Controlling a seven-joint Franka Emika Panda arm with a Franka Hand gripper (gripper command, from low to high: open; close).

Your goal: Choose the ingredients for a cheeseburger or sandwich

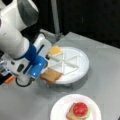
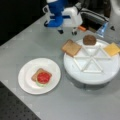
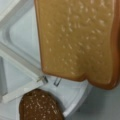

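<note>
A brown toast square [image 1: 51,75] [image 2: 71,47] lies on the rim of the white divided tray [image 1: 82,67] [image 2: 100,75], partly overhanging it. In the wrist view this toast [image 3: 77,37] fills most of the picture. My gripper [image 2: 67,32] hovers just above it, open, with nothing between its fingers. The dark brown round patty [image 2: 89,39] [image 3: 40,106] and the yellow-orange cheese square [image 1: 55,50] [image 2: 112,48] sit on the tray's rim too. The sandwich [image 1: 78,111] [image 2: 42,77] on the white paper plate [image 1: 60,107] [image 2: 26,82] is a toast square with the green leaf and red disc on top.
The white and blue arm [image 1: 17,42] fills a front view's left. The grey table [image 1: 105,50] [image 2: 75,105] has a dark perforated area [image 2: 12,110] at a front view's bottom left. Dark equipment [image 2: 95,17] stands behind the tray.
</note>
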